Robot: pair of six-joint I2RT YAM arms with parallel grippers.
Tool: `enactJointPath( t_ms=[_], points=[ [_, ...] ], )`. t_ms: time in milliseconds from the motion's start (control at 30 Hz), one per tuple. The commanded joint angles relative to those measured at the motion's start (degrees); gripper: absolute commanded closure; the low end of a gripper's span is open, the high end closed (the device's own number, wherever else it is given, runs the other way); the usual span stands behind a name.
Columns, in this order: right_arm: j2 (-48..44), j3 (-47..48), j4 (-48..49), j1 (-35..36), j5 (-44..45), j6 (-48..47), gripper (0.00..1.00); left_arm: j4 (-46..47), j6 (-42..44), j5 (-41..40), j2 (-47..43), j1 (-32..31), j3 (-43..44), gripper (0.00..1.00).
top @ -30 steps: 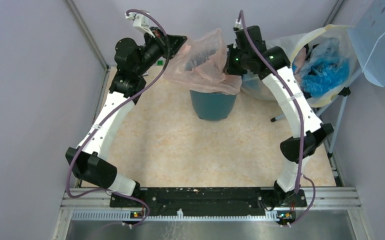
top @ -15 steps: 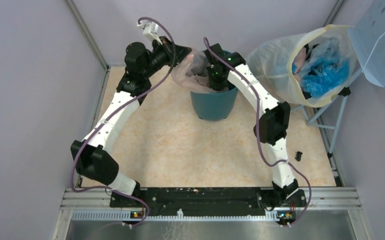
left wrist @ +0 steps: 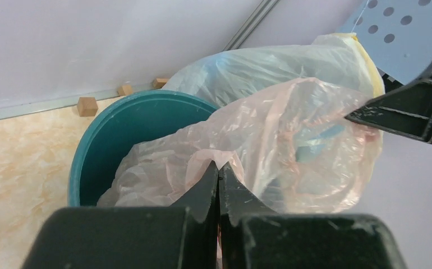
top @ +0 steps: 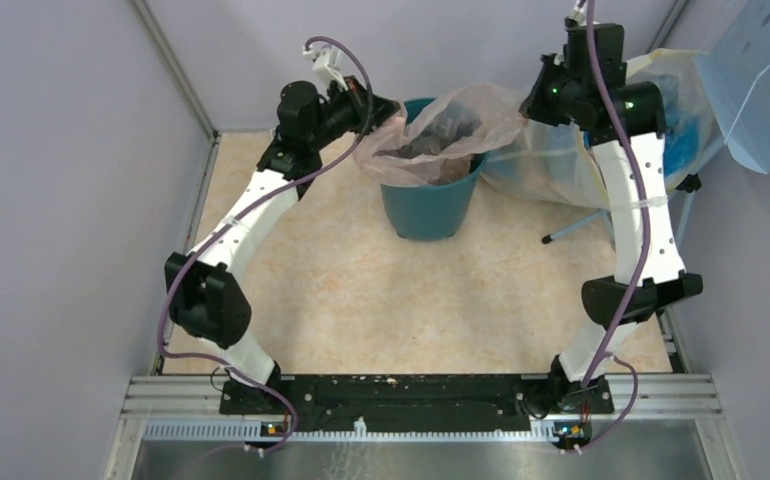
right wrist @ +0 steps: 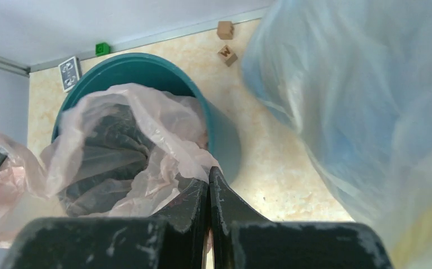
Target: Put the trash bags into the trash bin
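Trash bag (top: 439, 135) stretches from your left gripper (left wrist: 219, 175) to your right gripper (right wrist: 208, 180), both pairs of fingers pinched tight on its edge, its lower part sagging into the trash bin (top: 426, 212) beneath them.

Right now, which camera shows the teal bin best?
Top external: the trash bin shows from rim to base, the pink bag draped over its mouth. The right wrist shows its rim and one side; the left wrist, only part of the rim.

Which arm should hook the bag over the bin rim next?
Likely left: left gripper pinches the translucent pink plastic bag beside the round teal plastic bin; right gripper holds it far beyond.
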Motion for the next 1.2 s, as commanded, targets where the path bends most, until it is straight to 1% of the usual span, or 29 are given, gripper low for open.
enactJointPath(
  t_ms=[0,133,233,333,433,567,700,800,900,1033,1167],
  points=[
    [0.8,0.3,-4.3,-3.4,-1.9,0.5,1.0,2.9,0.1,1.1,4.5,-0.8,6.6,1.0],
    [0.9,2.0,-3.4,-5.9,-4.7,0.9,1.0,1.4,0.5,1.8,9.8,-1.5,10.7,1.0],
    [2.1,3.1,-3.5,-6.0,-10.0,0.9,1.0,-3.5,1.5,2.7,15.3,-2.7,15.6,1.0],
    [3.3,2.4,-5.1,-6.1,-13.7,1.1,1.0,-4.8,3.4,2.0,18.2,-3.8,18.1,1.0],
    [3.0,0.7,-5.6,-6.0,-14.2,0.6,1.0,-4.9,4.1,1.1,20.2,-3.9,21.3,1.0],
    [2.0,0.5,-5.0,-6.1,-13.5,-0.9,1.0,-9.1,7.4,-1.1,23.3,-3.6,30.7,1.0],
    [2.3,1.3,-6.2,-6.1,-15.9,-1.4,1.0,-9.4,5.3,-1.3,23.2,-2.1,33.3,1.0],
    [2.3,1.3,-8.9,-6.1,-16.9,-2.3,1.0,-10.2,3.0,-0.7,20.6,-0.2,33.2,1.0],
    [1.0,-1.6,-10.4,-6.0,-17.2,-3.3,1.0,-12.5,1.7,-0.6,15.7,2.0,31.0,1.0],
    [-1.5,-6.9,-11.1,-6.1,-13.5,-5.2,1.0,-13.5,-0.9,2.3,7.8,5.6,21.8,1.0],
    [-3.3,-9.1,-11.9,-6.0,-8.2,-7.0,1.0,-15.2,1.3,2.5,0.3,7.4,12.1,1.0]
  ],
)
